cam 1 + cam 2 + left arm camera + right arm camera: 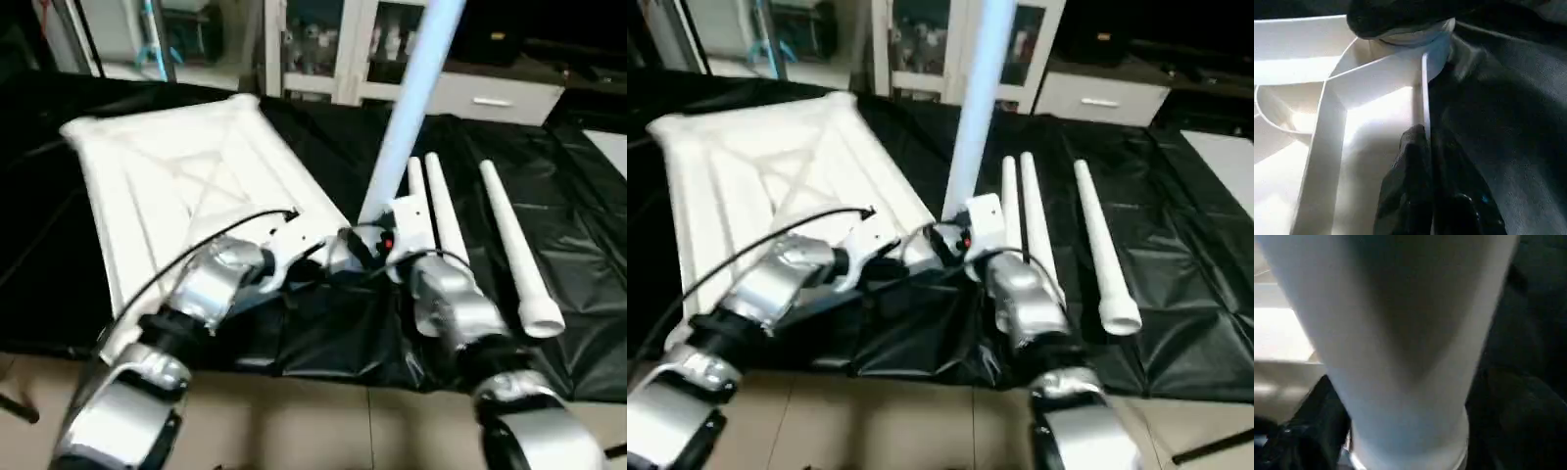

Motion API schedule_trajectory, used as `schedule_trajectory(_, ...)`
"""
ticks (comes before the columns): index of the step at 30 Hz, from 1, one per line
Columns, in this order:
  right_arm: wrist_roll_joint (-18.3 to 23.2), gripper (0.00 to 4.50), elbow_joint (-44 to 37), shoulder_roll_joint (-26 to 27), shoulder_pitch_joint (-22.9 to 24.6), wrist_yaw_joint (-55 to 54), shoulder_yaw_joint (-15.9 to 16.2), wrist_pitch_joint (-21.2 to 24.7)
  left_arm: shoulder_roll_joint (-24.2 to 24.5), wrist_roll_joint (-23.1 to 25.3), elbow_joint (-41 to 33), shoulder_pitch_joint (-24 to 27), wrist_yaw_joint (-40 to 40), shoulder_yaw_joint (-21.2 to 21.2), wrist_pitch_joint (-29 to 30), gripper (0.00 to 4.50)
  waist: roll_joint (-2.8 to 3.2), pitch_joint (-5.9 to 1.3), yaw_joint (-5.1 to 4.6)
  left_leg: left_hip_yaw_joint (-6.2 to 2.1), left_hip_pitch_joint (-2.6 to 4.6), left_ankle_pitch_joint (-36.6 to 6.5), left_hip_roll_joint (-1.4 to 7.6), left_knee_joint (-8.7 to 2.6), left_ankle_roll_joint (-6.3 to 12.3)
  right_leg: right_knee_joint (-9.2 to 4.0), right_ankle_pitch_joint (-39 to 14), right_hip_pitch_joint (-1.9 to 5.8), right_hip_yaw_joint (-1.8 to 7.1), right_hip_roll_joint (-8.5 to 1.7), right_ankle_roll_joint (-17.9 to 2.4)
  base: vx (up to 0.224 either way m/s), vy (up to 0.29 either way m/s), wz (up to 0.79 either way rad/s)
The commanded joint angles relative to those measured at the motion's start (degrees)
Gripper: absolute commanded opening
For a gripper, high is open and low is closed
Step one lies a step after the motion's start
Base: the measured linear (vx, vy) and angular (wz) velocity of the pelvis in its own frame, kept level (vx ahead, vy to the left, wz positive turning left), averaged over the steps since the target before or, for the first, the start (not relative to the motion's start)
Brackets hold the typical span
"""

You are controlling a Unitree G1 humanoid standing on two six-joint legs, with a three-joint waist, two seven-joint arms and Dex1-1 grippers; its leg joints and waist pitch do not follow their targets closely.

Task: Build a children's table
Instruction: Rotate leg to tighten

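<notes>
The left gripper (pixel 1425 161) is clamped on the thin outer rim of the white table top (pixel 176 186), one black finger (pixel 1405 186) inside the wall and the other outside, near the corner closest to the robot. The top lies ribbed side up on the black-covered work table (pixel 578 264). Just past that grip, in the left wrist view, sits the round corner socket (pixel 1415 36) with something dark over it, probably the other gripper at the leg's foot.

The right gripper (pixel 367 240) meets the base of a standing leg (pixel 411 108), which rises nearly upright from that near corner and leans slightly. Whether its fingers are closed on the tube I cannot tell; the right wrist view shows the leg (pixel 1400 342) very close, with a lip at its wide end.

Three more legs (pixel 436 211) lie on the black cover beside the right arm: two side by side, the third (pixel 514 250) further out with its open end toward the robot.

These parts look like light, hollow, stiff moulded plastic with a smooth, probably slippery skin. The tapered tube would likely slide through a loose pinch, so a hold low down near the wide end seems best, pressing along its axis. The rim is thin and may flex; the ribs give firmer purchase.
</notes>
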Motion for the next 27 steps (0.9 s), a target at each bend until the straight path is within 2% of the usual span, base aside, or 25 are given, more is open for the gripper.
schedule_trajectory(1, 0.7, 4.47, -3.3, -4.1, 1.5, 7.6, 1.4, 1.4, 1.4, 1.7, 1.6, 3.4, -5.1, -5.0, 0.7, 0.00, 1.09, -3.56, 0.17, 0.02, 0.25, -7.6, 1.94, -3.50, 3.92, -2.22, -3.8, 3.81, 3.05, -3.33, -14.5, 0.000, 0.000, 0.00)
schedule_trajectory(2, 0.5, 4.47, -4.3, -6.2, 2.2, 11.9, 2.7, 1.6, 2.1, 1.4, 0.8, 3.7, -7.1, -5.7, 0.6, 0.00, 1.00, -3.31, 0.27, 0.09, 0.44, -10.5, 2.03, -3.65, 3.61, -2.66, -6.6, 3.75, 2.98, -3.16, -13.8, 0.000, 0.000, 0.00)
schedule_trajectory(4, 0.3, 4.47, -6.1, -9.7, 3.5, 20.2, 5.2, 2.1, 3.8, 0.9, -1.1, 4.4, -11.8, -7.2, -0.7, 0.00, 1.02, -3.15, 0.40, 0.05, 0.51, -13.0, 2.07, -3.78, 2.94, -3.14, -10.4, 3.61, 3.03, -3.32, -13.2, 0.000, 0.000, 0.00)
schedule_trajectory(5, 0.4, 4.47, -6.3, -9.9, 3.5, 20.7, 5.3, 2.3, 3.9, 0.9, -1.3, 4.4, -12.0, -7.3, -0.7, 0.00, 0.98, -3.08, 0.59, 0.08, 0.60, -14.3, 2.12, -3.83, 2.52, -3.37, -12.6, 3.48, 3.11, -3.41, -12.6, 0.000, 0.000, 0.00)
schedule_trajectory(6, 1.7, 4.47, -7.7, -11.4, 4.2, 25.6, 6.2, 3.8, 4.9, 0.8, -2.6, 4.7, -14.5, -8.2, -0.6, 0.00, 0.90, -2.92, 0.72, -0.04, 0.63, -15.4, 2.20, -3.98, 2.18, -3.61, -14.8, 3.49, 3.09, -3.44, -12.1, 0.000, 0.000, 0.00)
schedule_trajectory(9, 1.6, 4.47, -7.8, -12.2, 4.3, 28.1, 6.9, 4.3, 5.5, 1.0, -3.1, 4.7, -15.5, -8.8, -0.2, 0.00, 0.86, -2.88, 1.03, -0.13, 0.81, -16.2, 2.26, -4.06, 1.28, -3.92, -17.9, 3.28, 3.13, -3.62, -11.2, 0.000, 0.000, 0.00)
schedule_trajectory(10, 1.2, 4.47, -7.5, -12.3, 4.3, 28.8, 7.3, 3.9, 5.6, 1.1, -3.1, 4.6, -15.6, -8.9, -0.1, 0.00, 0.78, -2.98, 1.19, -0.05, 1.04, -15.7, 2.24, -3.95, 1.00, -3.89, -17.6, 3.11, 3.19, -3.65, -11.2, 0.000, 0.000, 0.00)
schedule_trajectory(12, 1.1, 4.47, -7.6, -12.3, 4.3, 29.2, 7.5, 3.7, 5.6, 1.2, -3.1, 4.5, -15.5, -8.9, -0.1, 0.00, 0.81, -2.85, 1.18, -0.04, 0.96, -15.8, 2.19, -4.05, 0.81, -3.83, -17.5, 3.14, 3.18, -3.53, -11.2, 0.000, 0.000, 0.00)
schedule_trajectory(14, 1.2, 4.47, -7.5, -12.1, 4.3, 29.3, 7.5, 3.8, 5.6, 1.2, -3.1, 4.4, -15.4, -8.8, -0.1, 0.00, 0.62, -2.99, 1.14, -0.20, 0.69, -15.0, 2.15, -4.08, 0.65, -3.66, -17.4, 3.48, 3.10, -3.58, -10.9, 0.000, 0.000, 0.00)
schedule_trajectory(17, 1.6, 4.47, -7.9, -12.1, 4.4, 30.2, 7.7, 4.1, 5.8, 1.3, -3.5, 4.5, -15.6, -8.8, 0.1, 0.00, 0.64, -3.15, 1.17, -0.18, 0.61, -13.2, 2.15, -3.97, 0.98, -3.34, -15.1, 3.57, 3.10, -3.54, -11.3, 0.000, 0.000, 0.00)
schedule_trajectory(18, 1.9, 4.31, -8.0, -12.1, 4.6, 31.0, 7.7, 4.2, 5.9, 1.3, -3.7, 4.6, -15.7, -8.7, 0.1, 0.00, 0.67, -3.19, 1.17, -0.15, 0.59, -12.9, 2.15, -3.92, 1.10, -3.23, -14.2, 3.64, 3.09, -3.53, -11.7, 0.000, 0.000, 0.00)
schedule_trajectory(20, 2.0, 4.31, -8.1, -12.1, 4.7, 31.7, 7.7, 4.4, 6.0, 1.4, -3.9, 4.6, -15.9, -8.7, 0.2, 0.00, 0.64, -3.20, 1.16, -0.10, 0.52, -12.4, 2.08, -3.86, 1.38, -3.12, -13.3, 3.70, 3.09, -3.47, -12.0, 0.000, 0.000, 0.00)
schedule_trajectory(21, 2.0, 4.04, -8.0, -12.1, 4.8, 32.0, 7.6, 4.3, 6.0, 1.4, -4.1, 4.7, -16.0, -8.7, 0.3, 0.00, 0.65, -3.27, 1.17, -0.13, 0.54, -12.1, 2.11, -3.85, 1.43, -3.03, -12.9, 3.75, 3.08, -3.51, -12.2, 0.000, 0.000, 0.00)
schedule_trajectory(27, 1.7, 3.61, -7.4, -12.3, 5.4, 33.0, 7.6, 4.2, 6.3, 1.4, -4.4, 4.8, -16.2, -8.9, 0.6, 0.00, 0.68, -3.30, 1.18, -0.04, 0.55, -11.2, 2.08, -3.71, 1.74, -2.88, -11.4, 3.82, 3.06, -3.47, -12.9, 0.000, 0.000, 0.00)
